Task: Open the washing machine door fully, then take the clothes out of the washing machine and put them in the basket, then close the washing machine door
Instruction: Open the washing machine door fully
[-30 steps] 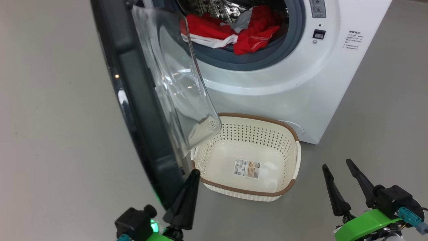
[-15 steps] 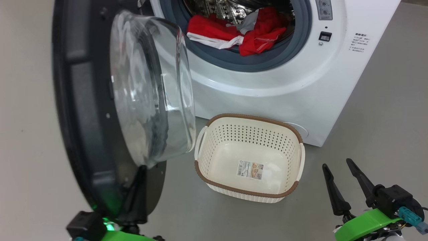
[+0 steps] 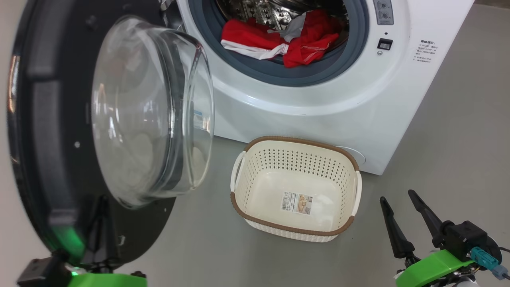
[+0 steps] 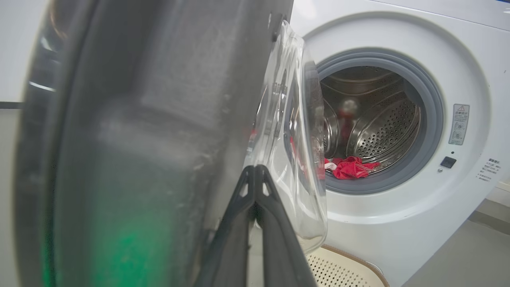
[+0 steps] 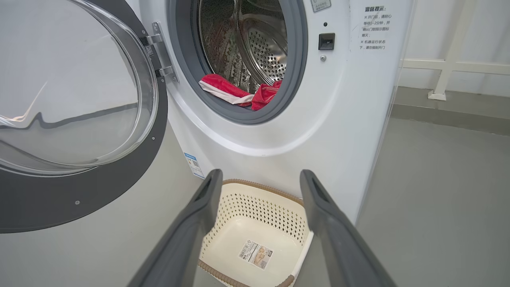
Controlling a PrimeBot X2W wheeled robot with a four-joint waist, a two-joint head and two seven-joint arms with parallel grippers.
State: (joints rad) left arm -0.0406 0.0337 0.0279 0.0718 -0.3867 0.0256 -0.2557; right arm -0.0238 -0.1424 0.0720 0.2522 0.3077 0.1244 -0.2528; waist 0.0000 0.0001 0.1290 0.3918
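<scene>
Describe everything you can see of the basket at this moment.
The basket is a small cream-white rectangular tub, plastic by its look, with perforated walls, a brown woven-look rim, white side handles and a sticker on its base. It is empty and stands upright on the grey floor just before the washing machine, below the drum opening and right of the open door. Only the floor visibly touches it.
</scene>
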